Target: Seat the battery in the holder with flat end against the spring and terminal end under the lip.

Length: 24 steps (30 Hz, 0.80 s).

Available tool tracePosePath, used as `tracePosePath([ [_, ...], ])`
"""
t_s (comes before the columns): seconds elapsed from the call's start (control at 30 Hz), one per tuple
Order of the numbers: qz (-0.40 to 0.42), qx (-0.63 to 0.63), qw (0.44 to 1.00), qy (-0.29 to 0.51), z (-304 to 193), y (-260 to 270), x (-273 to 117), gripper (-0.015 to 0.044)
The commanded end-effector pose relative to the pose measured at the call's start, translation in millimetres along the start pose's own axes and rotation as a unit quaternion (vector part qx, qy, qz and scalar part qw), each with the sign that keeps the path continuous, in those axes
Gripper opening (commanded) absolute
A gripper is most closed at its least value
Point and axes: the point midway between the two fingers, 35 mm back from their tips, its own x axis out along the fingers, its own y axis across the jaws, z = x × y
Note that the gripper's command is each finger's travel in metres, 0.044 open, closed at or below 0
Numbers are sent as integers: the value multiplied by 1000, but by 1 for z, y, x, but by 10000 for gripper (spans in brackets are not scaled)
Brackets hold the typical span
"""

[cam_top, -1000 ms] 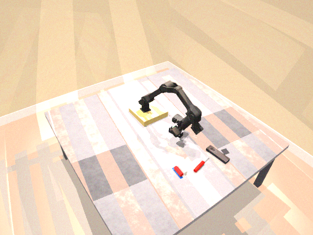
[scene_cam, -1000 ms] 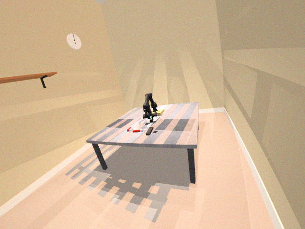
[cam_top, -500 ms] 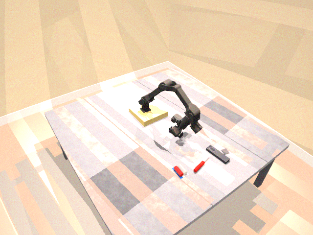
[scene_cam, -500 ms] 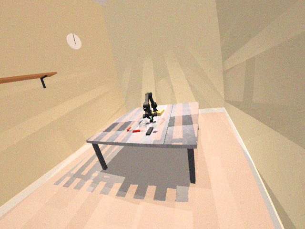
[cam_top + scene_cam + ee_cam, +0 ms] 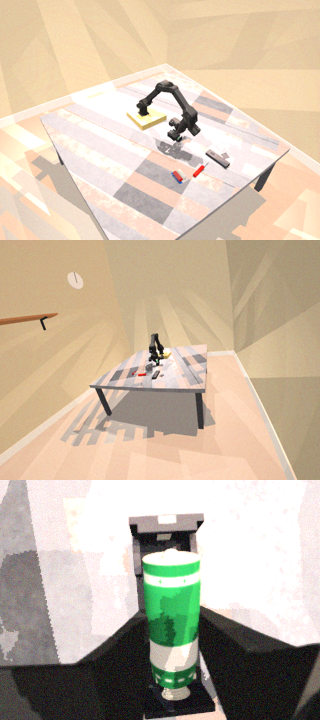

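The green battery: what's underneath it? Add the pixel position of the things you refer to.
Under the green battery [image 5: 172, 610] lies the dark holder [image 5: 166, 524], its lip and spring [image 5: 176, 693] showing; the middle of its bed is covered.

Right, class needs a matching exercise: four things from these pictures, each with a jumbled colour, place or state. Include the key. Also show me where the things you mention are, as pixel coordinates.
1. battery [image 5: 178, 138] [image 5: 157, 360] [image 5: 172, 610]
2. block [image 5: 154, 121] [image 5: 165, 355]
3. wall clock [image 5: 72, 281]
4. screwdriver [image 5: 198, 171] [image 5: 141, 374]

A. round and white
B. red-handled
C. held between the fingers [image 5: 172, 134]
D. yellow, beneath the arm [image 5: 180, 99] [image 5: 152, 340]

Pairs: 1-C, 2-D, 3-A, 4-B.
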Motion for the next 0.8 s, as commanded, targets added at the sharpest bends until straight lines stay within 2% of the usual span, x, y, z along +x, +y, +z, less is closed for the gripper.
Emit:
tracePosePath([
  [0.0, -1, -1, 1000, 23, -7, 0, -1, 85],
  [0.77, -2, -2, 997, 76, -5, 0, 3, 85],
])
